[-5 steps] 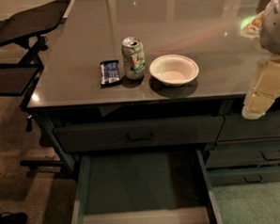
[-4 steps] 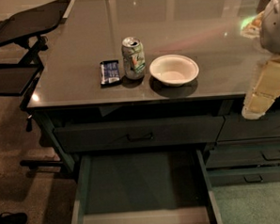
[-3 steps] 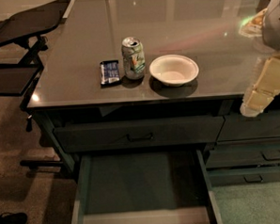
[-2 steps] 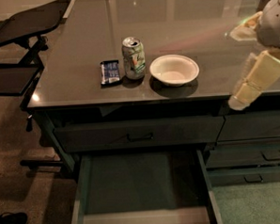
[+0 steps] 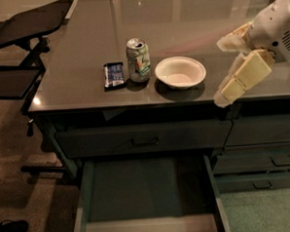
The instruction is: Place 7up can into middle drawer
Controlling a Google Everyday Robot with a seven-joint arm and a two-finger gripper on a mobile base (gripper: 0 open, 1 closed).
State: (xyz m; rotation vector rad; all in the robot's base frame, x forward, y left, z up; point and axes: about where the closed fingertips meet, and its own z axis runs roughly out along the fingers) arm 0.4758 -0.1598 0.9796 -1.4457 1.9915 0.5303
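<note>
Camera view: your tool [image 5: 222, 71] hangs released and empty over the right edge of the counter [image 5: 83, 57]. The 7up can [image 5: 138, 59] stands upright, well to its left, beyond the bowl [image 5: 180, 72]. The middle drawer [image 5: 146, 191] lies open below.

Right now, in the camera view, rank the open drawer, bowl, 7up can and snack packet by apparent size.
1. middle drawer
2. bowl
3. 7up can
4. snack packet, clearly smallest
The gripper hovers open over the desk's right edge.
</note>
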